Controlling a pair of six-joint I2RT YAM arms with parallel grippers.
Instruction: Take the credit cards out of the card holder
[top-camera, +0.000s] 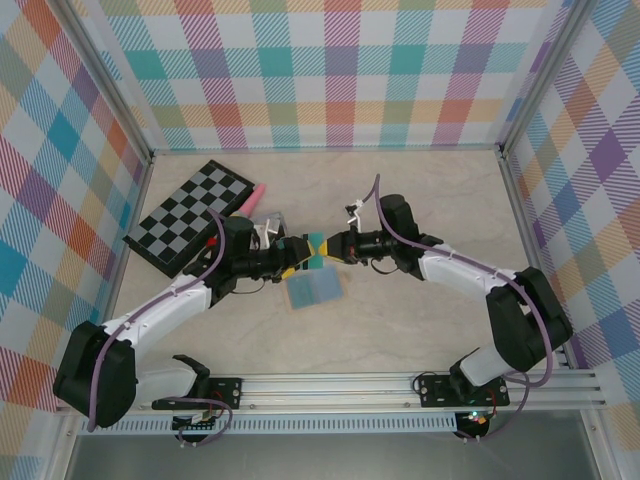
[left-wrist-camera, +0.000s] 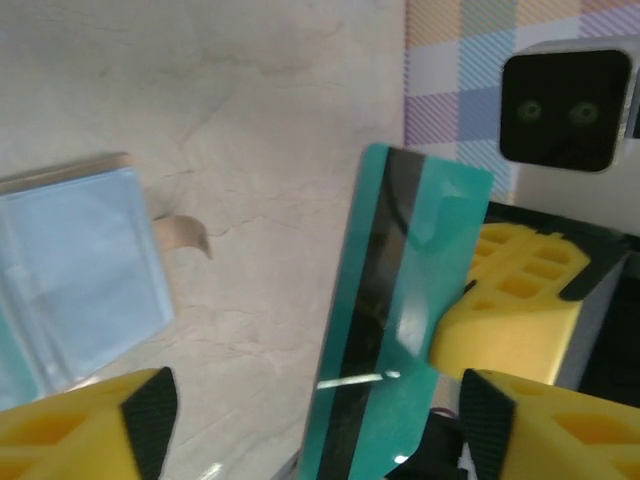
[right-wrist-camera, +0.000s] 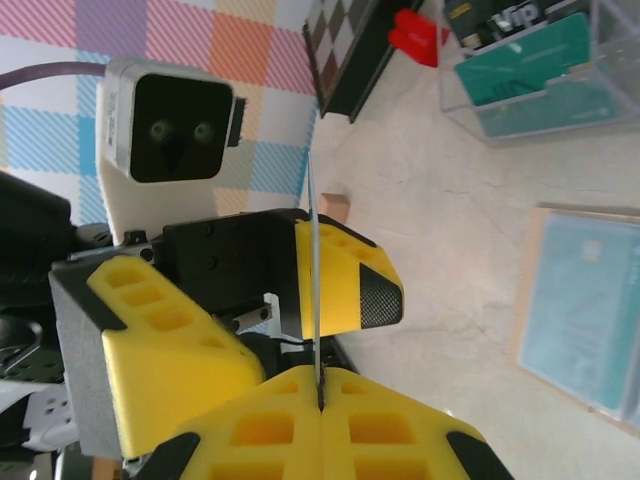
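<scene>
The card holder (top-camera: 313, 290) lies on the desk (top-camera: 430, 200) (unfolded, blue side up) at 6 o'clock just below both hands, the right hand (right-wrist-camera: 320, 395) pinching a teal card (left-wrist-camera: 390, 330), the left hand (left-wrist-camera: 312, 415) open around it.

Left gripper (left-wrist-camera: 315, 415) parted, right gripper (right-wrist-camera: 320, 398) pinched (nose-to-nose)

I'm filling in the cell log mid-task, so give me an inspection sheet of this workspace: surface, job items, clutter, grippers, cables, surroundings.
Surface: beige table, no spills seen.
Job's things: card holder lies open on the table, light-blue inside up; teal credit card is out of it.
Clutter: checkerboard, pink item at its edge, clear plastic box.
Grippers: right gripper shut on the credit card; left gripper open, its fingers either side of the card.
Cables: purple cables run along both arms.
Surroundings: plaid walls on three sides.
</scene>
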